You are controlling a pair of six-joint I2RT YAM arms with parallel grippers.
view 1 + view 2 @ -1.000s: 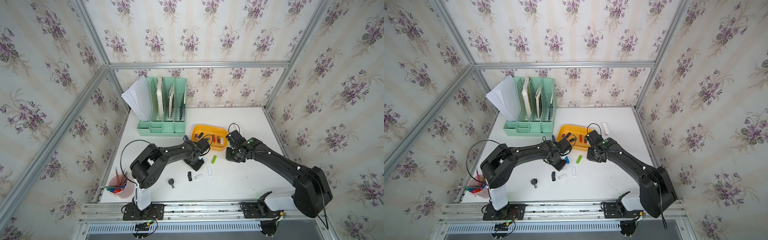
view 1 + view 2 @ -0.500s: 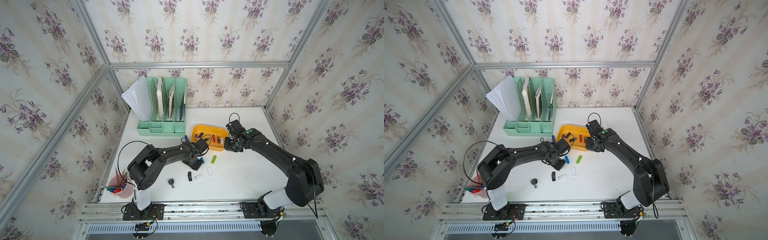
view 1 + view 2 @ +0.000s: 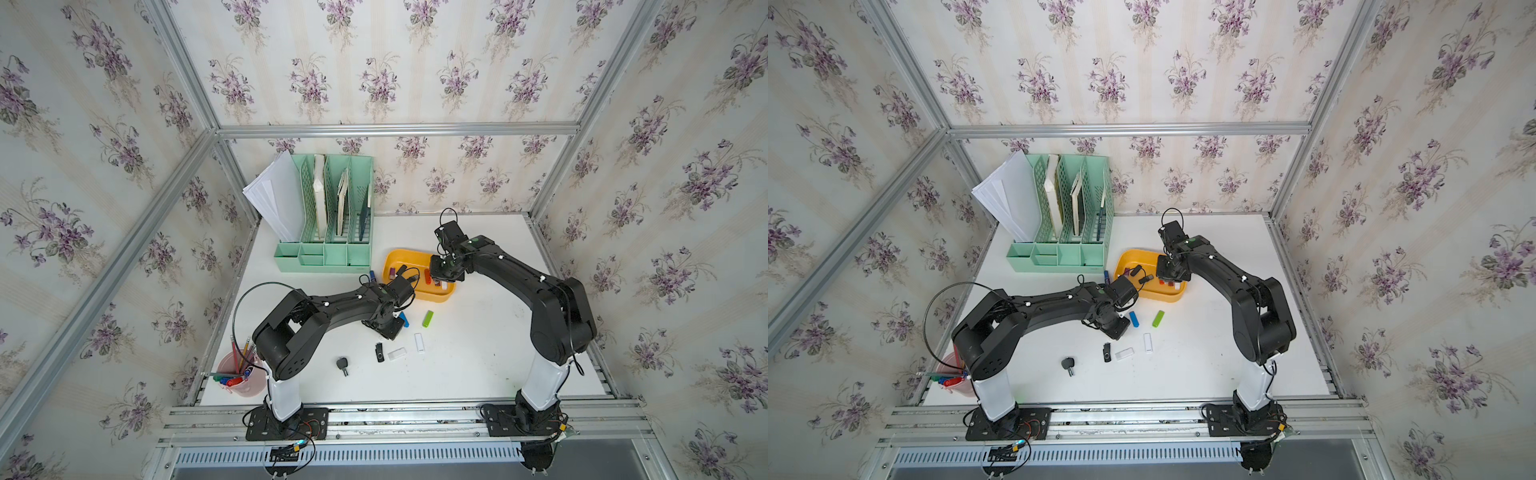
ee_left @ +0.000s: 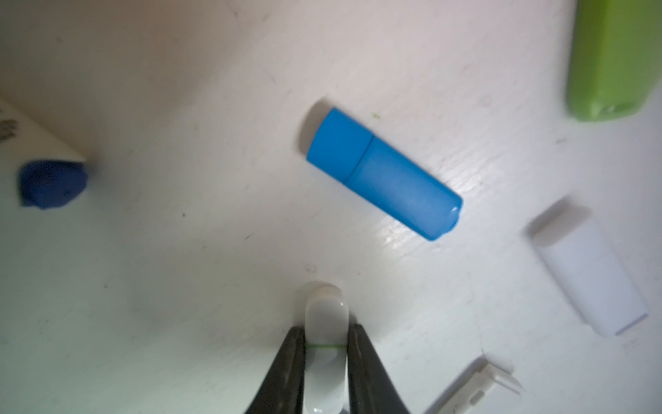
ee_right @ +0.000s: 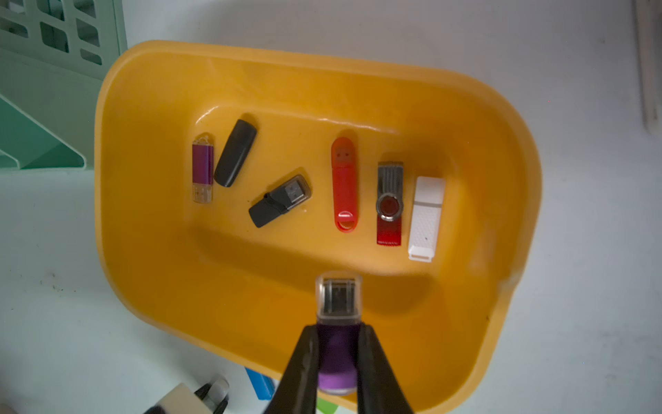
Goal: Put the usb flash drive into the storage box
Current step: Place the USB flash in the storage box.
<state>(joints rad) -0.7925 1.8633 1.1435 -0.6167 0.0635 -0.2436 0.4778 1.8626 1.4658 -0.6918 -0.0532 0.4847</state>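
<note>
Storage box point(image 5: 286, 57) already holding six drives point(image 5: 344, 182). The purple usb flash drive point(image 5: 338, 304), clamped in the right hand point(image 5: 338, 331), hangs over the box's interior, unreleased. Beside the box, the left hand point(image 4: 326, 333) is clamped on a pale drive point(image 4: 326, 312) on the table point(image 4: 179, 286). The blue drive point(image 4: 383, 172) and green drive point(image 4: 612, 61) remain outside.

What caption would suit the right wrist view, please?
The right jaws hold a purple flash drive above the storage box.
</note>
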